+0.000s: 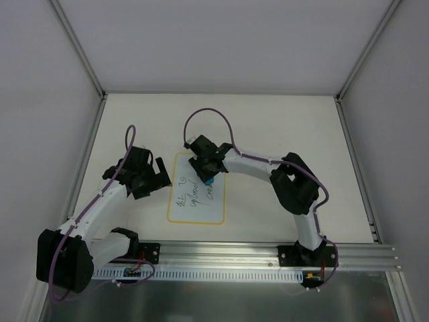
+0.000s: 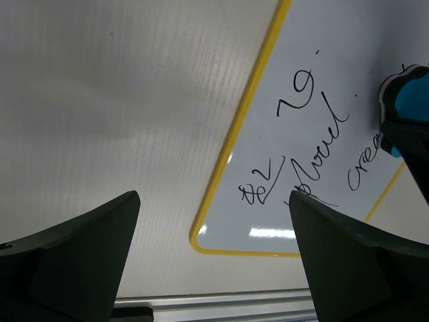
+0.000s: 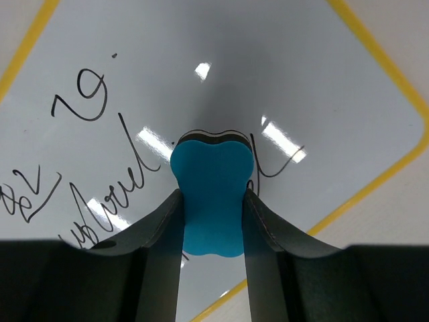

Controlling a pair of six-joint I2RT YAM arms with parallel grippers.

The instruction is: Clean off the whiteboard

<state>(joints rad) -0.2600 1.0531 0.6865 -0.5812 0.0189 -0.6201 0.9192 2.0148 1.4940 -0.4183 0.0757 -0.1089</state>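
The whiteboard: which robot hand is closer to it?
Right. The right gripper is over the whiteboard, clamping the blue eraser; the left gripper hangs open beside its left edge.

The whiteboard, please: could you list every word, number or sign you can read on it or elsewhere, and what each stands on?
"19": dark handwriting on the whiteboard, readable.
"crea": cursive on the same board; the rest is hidden by the blue eraser.
Long cursive word beside "19": too scrawled to read.
Underlined scribble near the board's corner: unreadable.
Nothing else is readable in any view.
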